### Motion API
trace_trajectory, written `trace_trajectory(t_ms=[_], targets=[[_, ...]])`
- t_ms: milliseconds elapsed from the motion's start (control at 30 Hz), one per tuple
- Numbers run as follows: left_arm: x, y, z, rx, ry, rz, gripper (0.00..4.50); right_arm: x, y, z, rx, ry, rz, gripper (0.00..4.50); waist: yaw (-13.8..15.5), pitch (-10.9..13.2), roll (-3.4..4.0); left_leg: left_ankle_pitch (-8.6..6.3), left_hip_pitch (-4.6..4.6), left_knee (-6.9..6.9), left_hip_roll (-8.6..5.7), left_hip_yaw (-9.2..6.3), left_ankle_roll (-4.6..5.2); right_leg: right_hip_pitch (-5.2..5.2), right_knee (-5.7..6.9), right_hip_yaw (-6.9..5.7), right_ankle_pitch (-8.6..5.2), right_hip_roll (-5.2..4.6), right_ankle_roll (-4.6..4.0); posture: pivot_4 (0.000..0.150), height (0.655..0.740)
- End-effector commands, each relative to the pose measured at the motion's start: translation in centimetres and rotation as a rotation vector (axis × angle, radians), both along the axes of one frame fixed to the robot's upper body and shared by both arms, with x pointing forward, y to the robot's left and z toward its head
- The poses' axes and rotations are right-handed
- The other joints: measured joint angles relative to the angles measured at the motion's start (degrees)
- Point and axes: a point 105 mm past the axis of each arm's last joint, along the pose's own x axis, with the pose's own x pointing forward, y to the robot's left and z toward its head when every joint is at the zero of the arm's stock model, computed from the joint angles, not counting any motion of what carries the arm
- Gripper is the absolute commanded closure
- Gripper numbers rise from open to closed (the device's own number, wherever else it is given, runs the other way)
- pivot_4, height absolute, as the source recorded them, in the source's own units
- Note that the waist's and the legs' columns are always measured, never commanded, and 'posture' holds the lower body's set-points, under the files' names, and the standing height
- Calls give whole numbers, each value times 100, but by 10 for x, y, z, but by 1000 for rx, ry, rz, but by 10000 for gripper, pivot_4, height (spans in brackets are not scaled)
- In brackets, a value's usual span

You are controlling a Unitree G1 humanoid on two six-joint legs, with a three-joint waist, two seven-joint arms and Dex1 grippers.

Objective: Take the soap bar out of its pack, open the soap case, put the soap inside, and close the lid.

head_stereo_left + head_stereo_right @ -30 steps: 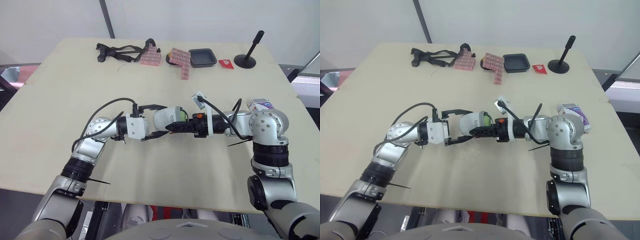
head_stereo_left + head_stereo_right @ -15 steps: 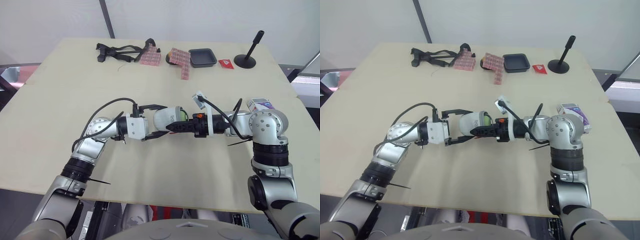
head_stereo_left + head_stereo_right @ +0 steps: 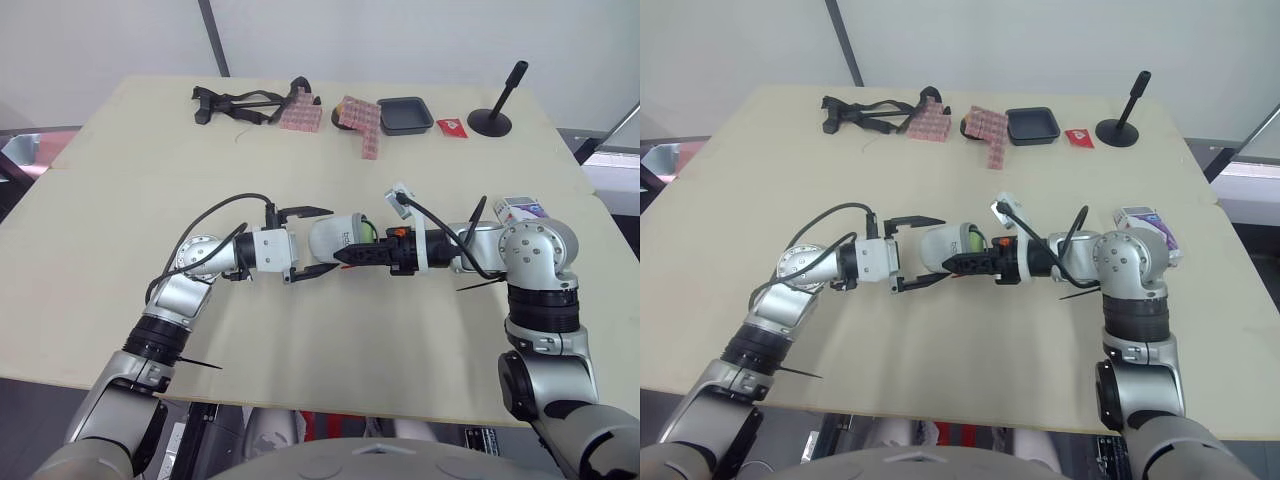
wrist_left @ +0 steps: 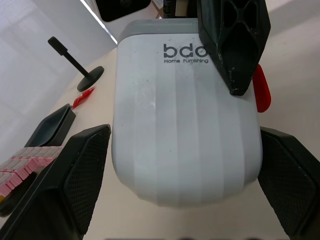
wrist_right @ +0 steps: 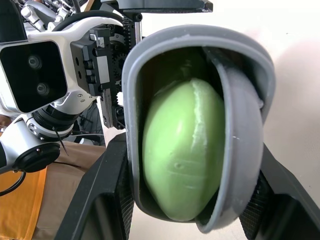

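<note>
White soap case [image 3: 335, 236], seemingly between right fingers [image 5: 105, 200]

Soap case [image 4: 185, 115] of matt plastic (faintly scuffed); soap bar [image 5: 182, 150] smooth, waxy.

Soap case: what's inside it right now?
The soap case holds a green soap bar, visible through its open end. The grey lid covers one side; the bar's far end is hidden.

Silver round-jointed arms [image 3: 190, 262] carry looping black cables [image 3: 225, 205] (zip-tied), black-fingered left tool [image 3: 322, 240] and right tool [image 3: 342, 254].
</note>
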Motion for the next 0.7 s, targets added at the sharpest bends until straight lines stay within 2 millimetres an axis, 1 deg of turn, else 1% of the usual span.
trace_trajectory(t_ms=[33,200,300,400,467,567,633,700], targets=[[1,10,12,-13,-13,-7,64,-4,-1,7,12,-31,22,24450,-1,0,0,0,0,0,0,0,0,0,0,0,0,0,0,1500,7400],[3,28,3,63,108,-9,64,-3,-7,7,-35,-71,27,24450,1,0,0,0,4,-3,0,1,-1,-1,0,-1,0,1,0,1500,7400],[4,35,0,84,216,-8,64,-1,-14,6,-124,-146,41,24450,9,0,0,1,6,-7,0,2,-1,0,-2,-1,0,0,0,1500,7400],[1,38,-1,103,348,-27,64,2,-21,5,-229,-264,81,24450,10,1,2,1,8,-11,0,3,-2,1,-2,-1,0,0,0,1500,7400],[1,34,2,111,438,-37,64,4,-24,9,-292,-354,125,24450,5,2,2,1,7,-12,0,4,-2,0,-3,3,0,1,0,1500,7400],[5,20,21,73,571,-54,64,5,-25,18,-401,-500,230,24450,7,5,4,1,2,-11,0,5,-3,0,-3,20,0,2,0,1500,7400],[4,11,30,69,637,-67,64,5,-27,20,-473,-575,300,24450,13,5,4,0,-2,-10,-1,5,-4,1,-4,27,0,3,0,1500,7400],[5,5,34,74,699,-51,64,3,-28,20,-514,-616,354,24450,12,4,3,-1,-12,-14,0,5,-4,10,-14,33,0,8,0,1500,7400]])
